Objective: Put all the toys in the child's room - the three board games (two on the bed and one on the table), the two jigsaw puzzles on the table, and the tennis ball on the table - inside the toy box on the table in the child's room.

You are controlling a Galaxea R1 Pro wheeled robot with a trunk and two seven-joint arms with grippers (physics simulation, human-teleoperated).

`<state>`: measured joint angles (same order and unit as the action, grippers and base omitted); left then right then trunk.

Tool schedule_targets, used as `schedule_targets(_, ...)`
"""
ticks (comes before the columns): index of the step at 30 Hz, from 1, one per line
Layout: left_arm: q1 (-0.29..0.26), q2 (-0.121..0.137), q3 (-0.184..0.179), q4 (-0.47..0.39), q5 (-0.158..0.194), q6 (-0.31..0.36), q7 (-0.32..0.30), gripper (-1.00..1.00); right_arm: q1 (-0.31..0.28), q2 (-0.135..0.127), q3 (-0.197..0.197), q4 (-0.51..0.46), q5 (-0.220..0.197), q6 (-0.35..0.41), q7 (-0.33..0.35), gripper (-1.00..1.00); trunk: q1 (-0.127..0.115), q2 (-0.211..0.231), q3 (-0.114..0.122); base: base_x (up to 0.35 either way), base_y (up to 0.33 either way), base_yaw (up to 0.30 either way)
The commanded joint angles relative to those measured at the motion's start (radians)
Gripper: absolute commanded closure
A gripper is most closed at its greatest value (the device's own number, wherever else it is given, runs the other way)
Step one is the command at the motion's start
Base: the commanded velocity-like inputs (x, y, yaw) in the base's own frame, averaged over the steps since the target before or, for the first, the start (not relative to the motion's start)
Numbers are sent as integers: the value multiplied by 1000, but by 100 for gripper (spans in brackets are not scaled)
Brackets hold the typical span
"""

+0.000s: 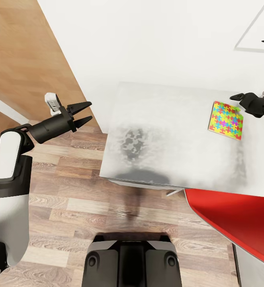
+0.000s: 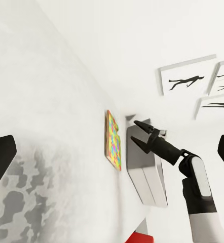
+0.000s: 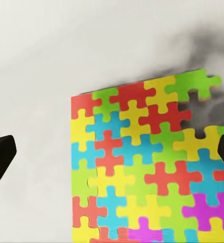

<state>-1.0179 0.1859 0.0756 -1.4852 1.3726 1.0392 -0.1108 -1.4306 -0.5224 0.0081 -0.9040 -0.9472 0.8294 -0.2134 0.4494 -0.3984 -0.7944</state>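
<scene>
A pale grey desk [image 1: 159,131] stands against a white wall above wood plank floor [image 1: 68,207], a jigsaw puzzle [image 1: 225,120] lying flat just below the right gripper's [image 1: 238,97] open fingers [image 3: 0,157], while the left gripper [image 1: 84,113] hangs open beside the desk.

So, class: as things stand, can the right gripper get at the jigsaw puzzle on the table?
Probably yes: the open right gripper hovers by the jigsaw puzzle, with nothing between them.

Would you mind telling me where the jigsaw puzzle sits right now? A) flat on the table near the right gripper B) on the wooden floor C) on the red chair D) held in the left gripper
A: the jigsaw puzzle lies flat on the table, just beside the open right gripper.
</scene>
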Motion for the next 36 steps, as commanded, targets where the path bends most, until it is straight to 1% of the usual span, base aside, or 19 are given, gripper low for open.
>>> schedule_targets(1, -1, 0, 1, 0, -10, 4, -10, -100, -1, 0, 1, -1, -11, 2, -9, -100, 1, -2, -1, 0, 0, 0)
schedule_targets(20, -1, -4, 1, 0, -10, 3, -10, -100, 22, -3, 0, 9, -7, 0, -10, -100, 1, -2, -1, 0, 0, 0)
schedule_targets(36, -1, -6, 0, -1, -10, 2, -9, -100, 27, -5, 0, 53, 17, -45, -7, -100, 1, -2, -1, 0, 0, 0)
